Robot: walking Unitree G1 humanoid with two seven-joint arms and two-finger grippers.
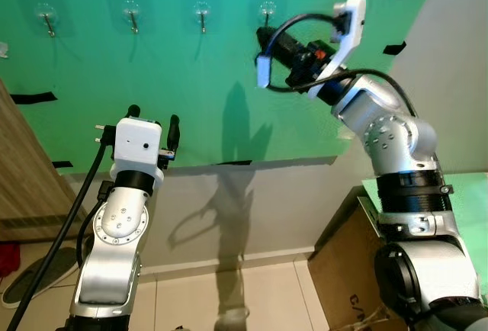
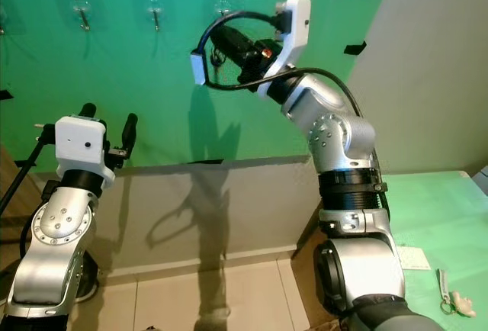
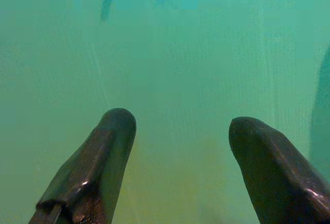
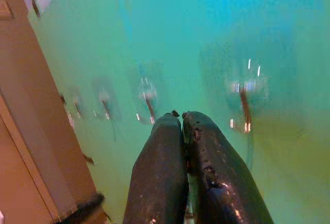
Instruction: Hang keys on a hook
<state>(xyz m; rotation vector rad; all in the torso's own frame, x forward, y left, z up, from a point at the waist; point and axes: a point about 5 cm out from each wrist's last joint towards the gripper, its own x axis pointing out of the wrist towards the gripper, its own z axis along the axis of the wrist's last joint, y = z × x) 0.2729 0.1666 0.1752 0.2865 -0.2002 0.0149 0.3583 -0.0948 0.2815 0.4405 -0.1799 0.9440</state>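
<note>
Claw check – how does the right claw (image 4: pixel 181 116) stand?

Raised to the green wall (image 1: pixel 191 102), its fingers pressed together, tips just beside the rightmost hook (image 1: pixel 267 12). A bunch of keys hangs from them.

And the left claw (image 1: pixel 154 117)?

Fingers spread, holding nothing, lower down and facing bare wall.

So which step is this?

The hanging itself, I'd judge – the approach to the hook. But another bunch of keys (image 2: pixel 450 301) with a pale charm lies on the green worktop (image 2: pixel 427 209), low on the robot's right, well apart from both claws.

What does the next move call for?

Slip the held ring over the prong and let go.

Counts?

Four hooks in a row, none visibly loaded; two bunches of keys; two claws.
</note>
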